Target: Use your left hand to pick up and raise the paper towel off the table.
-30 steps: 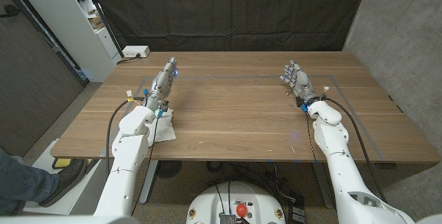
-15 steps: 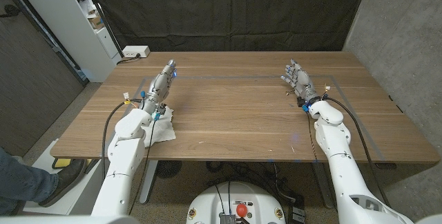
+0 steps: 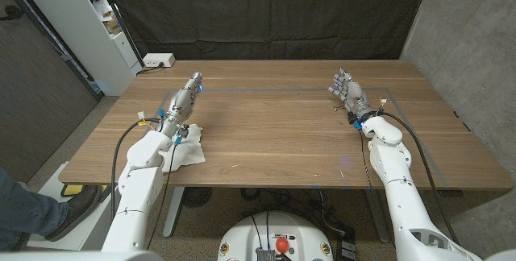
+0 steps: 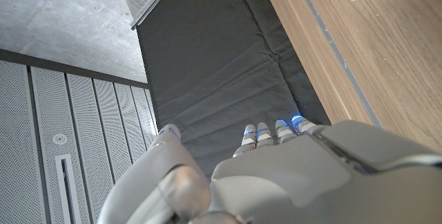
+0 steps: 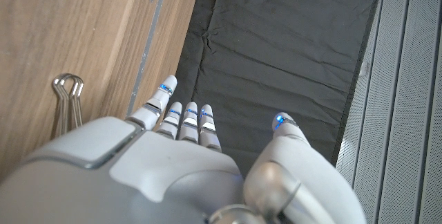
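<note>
A crumpled white paper towel (image 3: 186,152) lies on the wooden table (image 3: 274,132) near its front left edge, partly hidden under my left forearm. My left hand (image 3: 182,102) reaches past the towel toward the table's far side, fingers stretched out and holding nothing; the left wrist view shows the back of the left hand (image 4: 276,175) with fingers extended. My right hand (image 3: 347,92) stands at the far right with its fingers spread and nothing in it, and the right hand (image 5: 186,162) appears the same way in the right wrist view.
A white power strip (image 3: 158,60) sits at the table's back left corner. A white shelf unit (image 3: 97,19) stands left of the table. A person's leg and shoe (image 3: 32,213) show at the bottom left. Metal clips (image 5: 67,103) lie on the table by my right hand.
My left arm has drawn back toward the front left, uncovering more of the paper towel. The right arm has not moved.
</note>
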